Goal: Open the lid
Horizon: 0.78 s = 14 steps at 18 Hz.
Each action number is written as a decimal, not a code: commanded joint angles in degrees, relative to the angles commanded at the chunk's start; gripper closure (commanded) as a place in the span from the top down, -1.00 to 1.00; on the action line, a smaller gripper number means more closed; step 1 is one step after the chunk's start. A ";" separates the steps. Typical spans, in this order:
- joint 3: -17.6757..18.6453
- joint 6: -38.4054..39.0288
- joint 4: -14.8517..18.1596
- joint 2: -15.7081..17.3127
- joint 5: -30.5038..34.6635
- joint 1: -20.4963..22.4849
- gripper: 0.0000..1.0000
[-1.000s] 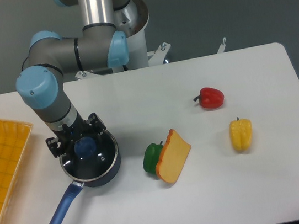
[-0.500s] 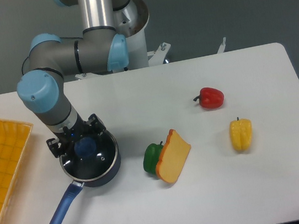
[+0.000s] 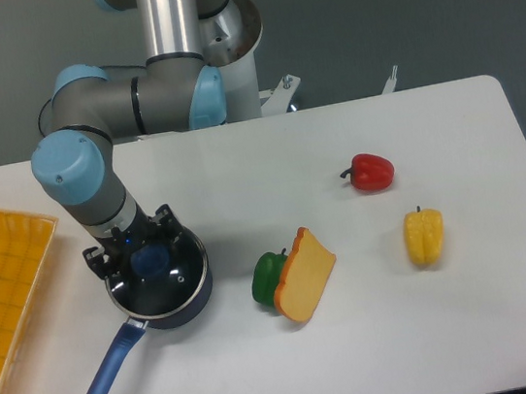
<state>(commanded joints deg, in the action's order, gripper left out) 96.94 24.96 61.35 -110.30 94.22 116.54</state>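
The lid [image 3: 161, 275], clear glass with a metal rim, lies on the dark blue saucepan [image 3: 185, 301] at the left of the table. Its blue knob [image 3: 151, 261] shows at the centre. My gripper [image 3: 133, 243] hangs directly over the knob, pointing down. Its black fingers [image 3: 94, 261] stand wide apart on either side of the knob, open, and do not touch it. The back rim of the lid is hidden behind the gripper.
The saucepan's long blue handle [image 3: 107, 377] points to the front left. A yellow tray [image 3: 2, 292] lies at the left edge. A green pepper [image 3: 268, 277] and a bread slice [image 3: 303, 274] sit right of the pan, a red pepper [image 3: 370, 172] and a yellow pepper [image 3: 424, 236] further right.
The arm's wrist has barely moved over the pan. The lid and knob have stayed where they were.
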 joint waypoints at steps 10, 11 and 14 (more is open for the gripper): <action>-0.26 -0.26 0.09 0.18 -0.88 0.00 0.34; -0.26 -0.35 0.09 0.18 -0.88 0.00 0.34; -0.26 -0.53 0.09 0.18 -0.97 0.00 0.34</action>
<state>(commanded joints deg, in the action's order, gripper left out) 96.68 24.43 61.44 -110.13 93.25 116.54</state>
